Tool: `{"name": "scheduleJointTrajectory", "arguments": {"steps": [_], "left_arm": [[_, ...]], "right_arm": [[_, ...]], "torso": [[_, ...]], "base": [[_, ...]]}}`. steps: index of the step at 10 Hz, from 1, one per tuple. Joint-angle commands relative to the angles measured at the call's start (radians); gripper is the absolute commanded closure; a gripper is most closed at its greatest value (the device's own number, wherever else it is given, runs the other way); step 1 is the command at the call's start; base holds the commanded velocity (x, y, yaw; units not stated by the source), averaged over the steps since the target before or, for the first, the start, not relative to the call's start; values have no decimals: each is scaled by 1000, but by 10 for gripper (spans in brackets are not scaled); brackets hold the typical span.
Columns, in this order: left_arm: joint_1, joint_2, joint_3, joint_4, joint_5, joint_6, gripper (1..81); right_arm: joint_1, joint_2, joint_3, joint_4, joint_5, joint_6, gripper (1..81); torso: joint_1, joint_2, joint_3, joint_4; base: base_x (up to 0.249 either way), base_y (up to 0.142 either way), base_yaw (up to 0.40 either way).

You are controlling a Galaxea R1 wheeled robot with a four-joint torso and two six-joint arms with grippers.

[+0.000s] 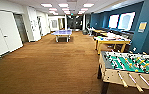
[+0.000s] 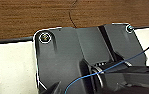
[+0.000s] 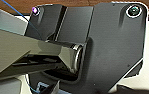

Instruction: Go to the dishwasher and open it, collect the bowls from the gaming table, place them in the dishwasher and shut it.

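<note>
Both wrists hang low over the robot's own base (fingers indistinct).

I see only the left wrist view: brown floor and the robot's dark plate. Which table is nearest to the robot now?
Observer: In the head view, a table-football table stands close by on the right.
Operator: And where is the yellow table?
Observer: The yellow-rimmed table stands beyond it, also on the right.
Operator: What lies on it?
Observer: Some things lie on its top, but they are too blurred to name.
</note>
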Motion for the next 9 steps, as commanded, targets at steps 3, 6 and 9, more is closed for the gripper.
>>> {"name": "scheduleJointTrajectory", "arguments": {"steps": [3, 6, 9], "left_arm": [[-44, -8, 1, 1, 42, 2, 10], [-44, -8, 1, 1, 44, 2, 10], [-44, -8, 1, 1, 44, 2, 10]], "right_arm": [[39, -1, 4, -5, -47, -3, 10], [39, -1, 4, -5, -47, -3, 10], [37, 1, 4, -8, -47, -3, 10]], "torso": [[0, 0, 0, 0], [0, 0, 0, 0], [-3, -1, 0, 0]], "base": [[153, 0, 0], [153, 0, 0], [152, 0, 0]]}}
